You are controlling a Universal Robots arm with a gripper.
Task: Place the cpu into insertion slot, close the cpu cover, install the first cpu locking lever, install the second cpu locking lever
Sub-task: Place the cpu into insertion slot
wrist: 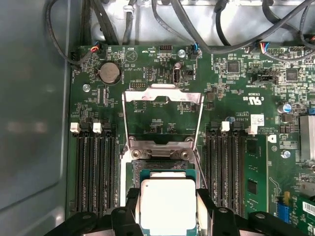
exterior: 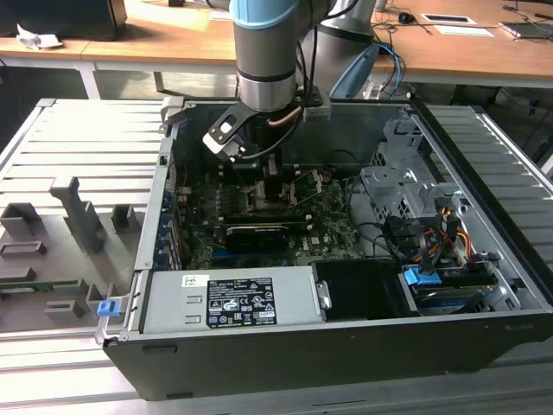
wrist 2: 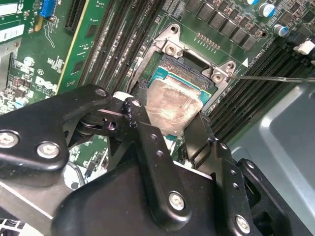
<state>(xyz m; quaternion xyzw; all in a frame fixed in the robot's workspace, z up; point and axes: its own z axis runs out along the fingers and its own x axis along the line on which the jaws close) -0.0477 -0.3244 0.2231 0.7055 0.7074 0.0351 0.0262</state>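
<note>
one tool [wrist: 169, 206] | clamped on cpu [wrist: 167, 200] | at insertion slot [wrist: 160, 166] | cpu cover [wrist: 162, 96] raised

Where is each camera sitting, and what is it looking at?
Exterior view: sits off the arm, outside and above the open computer case, looking down into it; the arm shows reaching inside.
First wrist view: rides on the arm, looking down past the gripper at the green board; both fingers show, gripping the chip.
Second wrist view: also rides on the arm, looking slantwise past the gripper at the chip.
Shared: both wrist views show the chip between the fingers at the socket.
</note>
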